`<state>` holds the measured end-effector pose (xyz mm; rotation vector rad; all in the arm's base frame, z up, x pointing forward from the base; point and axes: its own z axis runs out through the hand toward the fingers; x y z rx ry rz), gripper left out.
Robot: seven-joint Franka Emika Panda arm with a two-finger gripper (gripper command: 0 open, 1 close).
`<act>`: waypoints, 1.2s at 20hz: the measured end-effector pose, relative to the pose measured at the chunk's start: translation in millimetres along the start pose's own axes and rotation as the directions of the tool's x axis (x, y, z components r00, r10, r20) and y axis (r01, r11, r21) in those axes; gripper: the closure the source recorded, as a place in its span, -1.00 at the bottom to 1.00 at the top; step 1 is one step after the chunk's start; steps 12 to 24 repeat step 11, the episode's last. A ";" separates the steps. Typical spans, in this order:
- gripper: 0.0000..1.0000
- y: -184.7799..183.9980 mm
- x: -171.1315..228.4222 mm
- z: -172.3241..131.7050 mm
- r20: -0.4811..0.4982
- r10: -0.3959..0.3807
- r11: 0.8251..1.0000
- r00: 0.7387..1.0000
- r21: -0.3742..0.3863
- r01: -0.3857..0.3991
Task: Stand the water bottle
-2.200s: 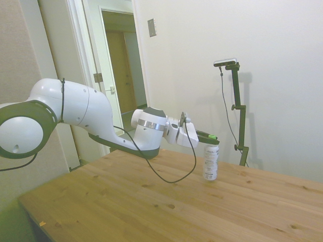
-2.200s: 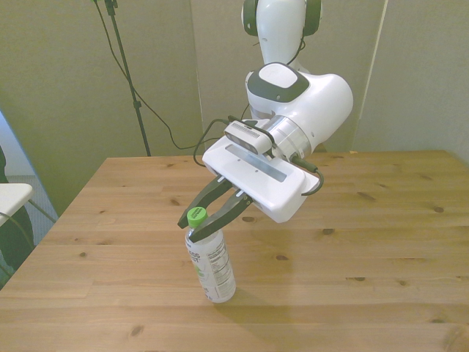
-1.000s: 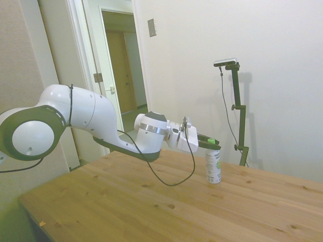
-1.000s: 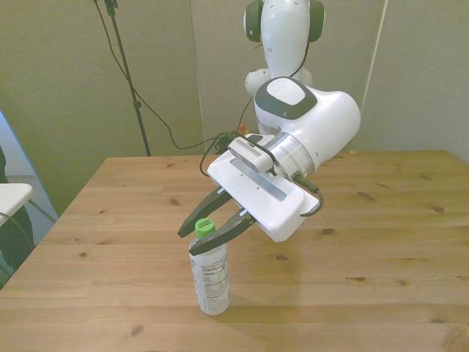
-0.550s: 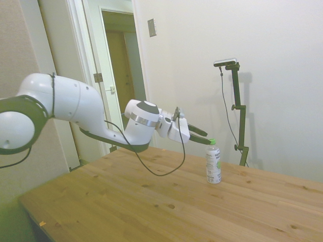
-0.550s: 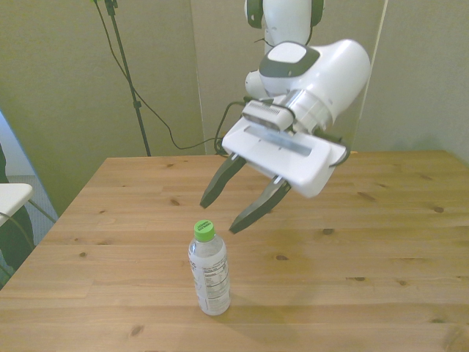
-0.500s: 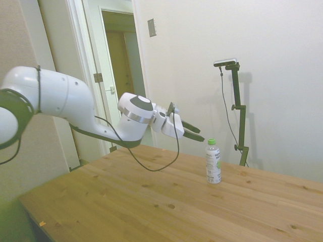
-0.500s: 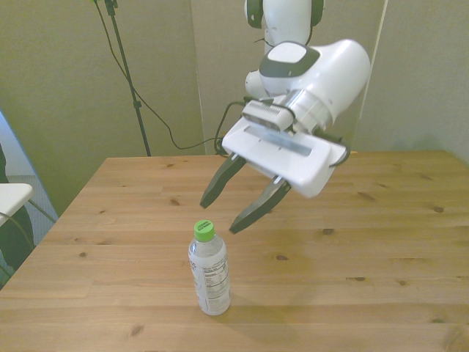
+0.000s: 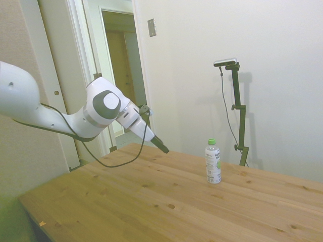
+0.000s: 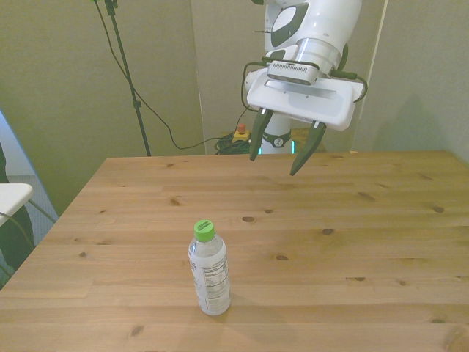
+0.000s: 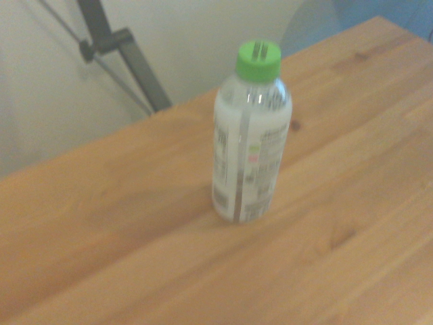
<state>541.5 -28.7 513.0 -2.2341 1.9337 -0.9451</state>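
Observation:
The water bottle (image 10: 208, 269) is a small clear bottle with a green cap and a white printed label. It stands upright and alone on the wooden table (image 10: 352, 242), toward the near edge in the front view. It also shows upright in the side view as the water bottle (image 9: 212, 162) and in the wrist view as the water bottle (image 11: 249, 135). My gripper (image 10: 278, 158) hangs open above the table's far side, well clear of the bottle, nothing between its dark fingers. In the side view the gripper (image 9: 162, 146) sits far left of the bottle.
An open doorway (image 9: 121, 75) lies behind the arm in the side view. A white chair edge (image 10: 11, 196) stands off the front view's left. Cables (image 10: 183, 139) hang behind the table's far edge.
The gripper let go of the cap, opened, and pulled back to the table's far side. The bottle went from tilted in the grip to standing upright by itself.

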 end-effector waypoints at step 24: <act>-1.00 77.7 -17.4 -42.5 0.391 -0.291 0.899 0.873 -0.199 0.389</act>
